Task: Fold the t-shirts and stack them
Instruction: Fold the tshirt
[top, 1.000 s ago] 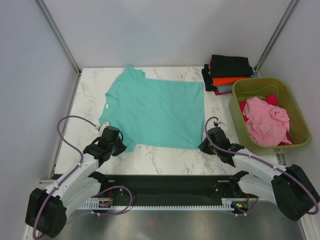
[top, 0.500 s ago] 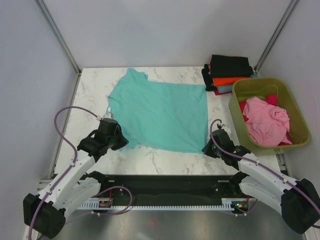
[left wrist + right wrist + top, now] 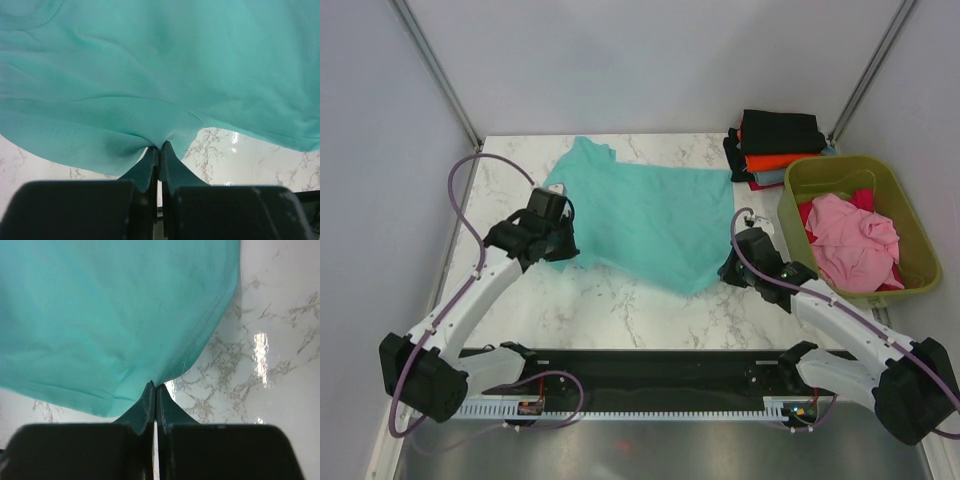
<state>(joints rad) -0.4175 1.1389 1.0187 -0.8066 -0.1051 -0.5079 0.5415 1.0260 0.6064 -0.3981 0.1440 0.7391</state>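
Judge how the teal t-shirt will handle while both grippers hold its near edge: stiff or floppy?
Probably floppy: the teal t-shirt puckers around the left gripper and right gripper, both shut on its edge, and sags between them. Likely light, since two small pinches carry it.

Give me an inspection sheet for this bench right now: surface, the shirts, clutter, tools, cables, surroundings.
Surface: white marbled table, glossy.
Job's things: teal t-shirt spread out mid-table, its near edge pinched at two points; folded stack at the far right; pink shirt in the olive tub.
Clutter: nothing seen.
Grippers: left tool shut on the teal t-shirt; right tool shut on it too.
Cables: purple cables loop off both arms.
Surroundings: grey walls, metal corner posts.
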